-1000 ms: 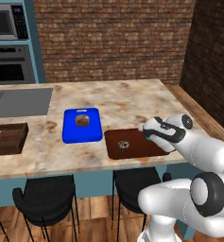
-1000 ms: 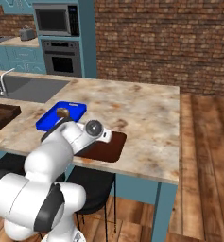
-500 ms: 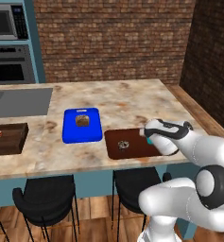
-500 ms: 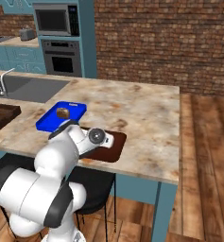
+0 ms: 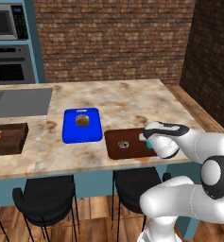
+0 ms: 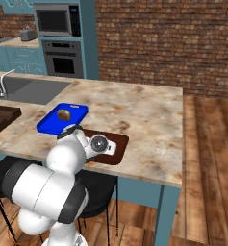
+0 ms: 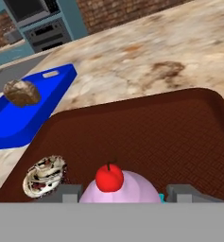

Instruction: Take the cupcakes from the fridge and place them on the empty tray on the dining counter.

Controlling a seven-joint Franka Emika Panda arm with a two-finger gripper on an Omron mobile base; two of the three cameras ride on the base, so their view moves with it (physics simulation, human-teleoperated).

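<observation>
My claw sits low over the tray's near-right part w/ the pink cupcake between my fingertips. The pads stand fairly wide, one each side of the frosting; can't tell if they press it or just flank it. Red cherry on top, a sliver of teal wrapper at the right tip. In the left base view my hand covers the tray's right end on the dining counter.

Containers, left to right: dark wood box tray at the counter's far left edge, something pale inside, too small to name. Then the blue board w/ a brown bun on it, just left of the tray, apart from it. Then the tray itself: a small dark cupcake w/ pale speckled top near its left end, apart from the pink one.

Around: sink set in the counter far left, oven & microwave on the far wall, black stools under the near edge.
</observation>
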